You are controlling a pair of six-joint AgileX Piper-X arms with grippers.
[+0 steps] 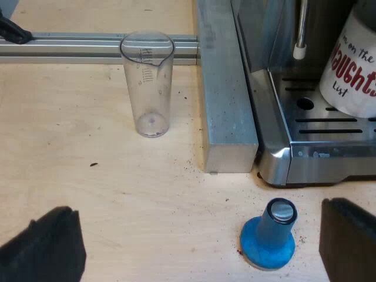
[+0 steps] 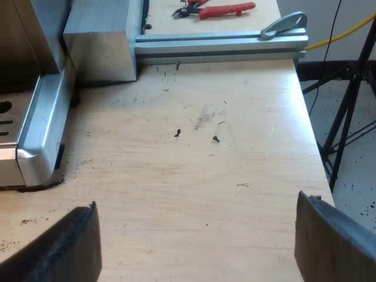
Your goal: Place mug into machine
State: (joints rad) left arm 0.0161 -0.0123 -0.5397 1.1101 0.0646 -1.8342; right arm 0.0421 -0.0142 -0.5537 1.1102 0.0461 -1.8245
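A white mug [image 1: 352, 67] with red and black lettering stands on the slotted drip tray [image 1: 329, 120] of the espresso machine [image 1: 282, 88], to the right of its steam wand [image 1: 301, 35]. My left gripper [image 1: 197, 247] hovers open above the wooden table, its two black fingers [image 1: 44, 247] wide apart and nothing between them. A blue tamper [image 1: 269, 235] stands on the table between those fingers, close to the machine's corner. My right gripper [image 2: 197, 247] is also open and empty over bare wood beside the machine's base [image 2: 35, 135].
A clear measuring glass [image 1: 148, 82] stands upright near an aluminium rail [image 1: 88, 47]. A metal block [image 1: 226, 100] sits against the machine. Red-handled pliers [image 2: 217, 10] lie beyond another rail [image 2: 223, 44]. The table edge [image 2: 314, 147] drops off to the floor.
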